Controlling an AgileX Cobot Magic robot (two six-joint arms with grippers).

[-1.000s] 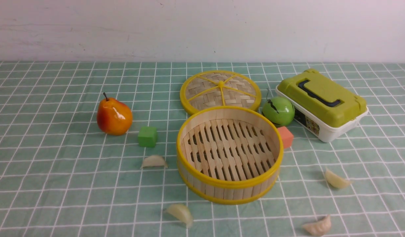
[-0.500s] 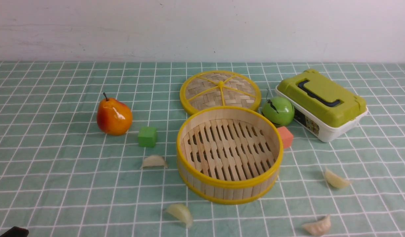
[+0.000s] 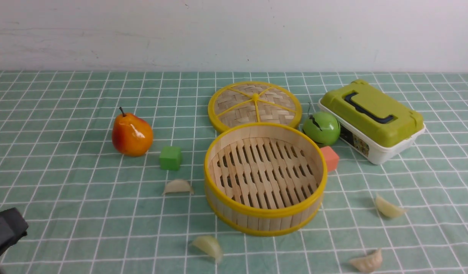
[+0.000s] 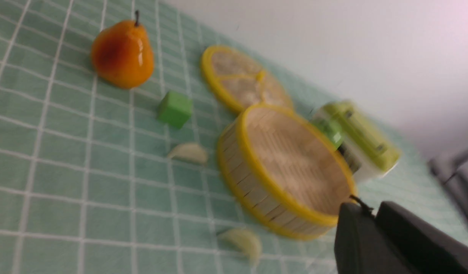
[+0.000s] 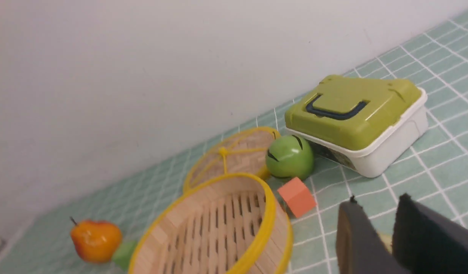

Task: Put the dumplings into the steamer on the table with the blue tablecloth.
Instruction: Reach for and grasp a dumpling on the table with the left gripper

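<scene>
Desk (image 3: 66, 190) spread with teal cloth, gridded in thin white lines and seen from the robot's side. Near its middle the steamer (image 3: 256, 219) is set, a round bamboo basket with yellow rims and a slatted floor; nothing is seen inside it.

One dumpling (image 3: 178, 187) lies on the cloth just beside the steamer's wall, on the side of the left edge. A second dumpling (image 3: 209, 246) is found between the steamer and the near edge. A third dumpling (image 3: 388, 207) and a fourth dumpling (image 3: 367, 262) lie towards the near right corner, apart from the basket.

Just beyond the steamer, towards the far edge, a flat woven lid (image 3: 254, 104) is laid. A pear (image 3: 131, 134) and a green cube (image 3: 170, 158) are placed leftward. A green apple (image 3: 321, 128), an orange cube (image 3: 330, 158) and a green-lidded box (image 3: 371, 118) are placed rightward.

The left claw (image 4: 375, 207) is shown nearly shut, its dark fingers slightly apart on nothing. The right claw (image 5: 378, 205) is shown released, a narrow gap between its fingers, grasping nothing.

The dumplings are judged light, stiff and slippery from their gloss. Each lies low on the cloth, so a grip is best taken across the plump middle, not the thin pleated edge. The fingers would need to be lowered almost to the cloth. The cloth could be pinched, or a dumpling squeezed out sideways.
</scene>
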